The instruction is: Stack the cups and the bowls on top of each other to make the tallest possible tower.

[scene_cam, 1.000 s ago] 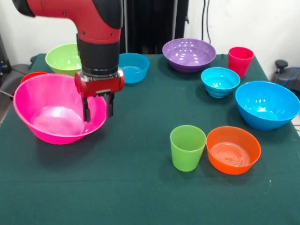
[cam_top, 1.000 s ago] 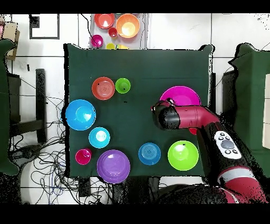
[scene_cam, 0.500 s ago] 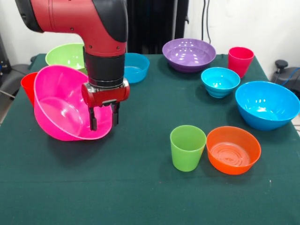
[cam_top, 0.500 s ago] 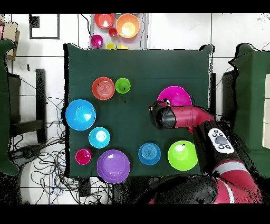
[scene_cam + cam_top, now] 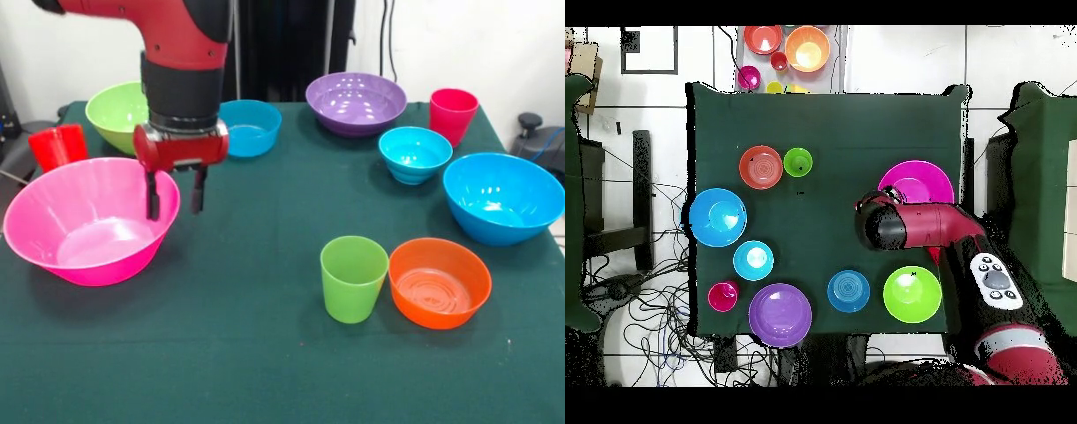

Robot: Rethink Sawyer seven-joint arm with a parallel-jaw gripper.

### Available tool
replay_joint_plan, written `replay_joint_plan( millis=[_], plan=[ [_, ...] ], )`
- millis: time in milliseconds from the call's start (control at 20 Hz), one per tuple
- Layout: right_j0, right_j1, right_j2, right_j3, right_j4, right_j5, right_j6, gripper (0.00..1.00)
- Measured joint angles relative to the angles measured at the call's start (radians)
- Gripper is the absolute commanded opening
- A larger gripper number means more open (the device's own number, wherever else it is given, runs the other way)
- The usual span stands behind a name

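Green cloth table [image 5: 265, 353], no tower anywhere, every piece sits separate. Gripper [image 5: 173, 196] hangs at the hot pink bowl [image 5: 84, 231]'s rim, fingers spread, one inside the rim, one outside, gripping nothing. Landmark = that pink bowl: red-orange cup [image 5: 57, 147] just behind it, lime green bowl [image 5: 124, 113] behind, lime green cup [image 5: 352, 278] and orange bowl [image 5: 439, 283] well apart from it.
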Motion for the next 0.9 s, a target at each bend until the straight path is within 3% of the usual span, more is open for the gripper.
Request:
replay_joint_plan(
  millis=[300,900],
  plan=[
    [0.0,-0.043,-0.023,0.005,0.0,0.0,0.0,1.0],
    [-0.006,-0.044,-0.024,0.005,0.011,0.0,0.0,1.0]
  ],
)
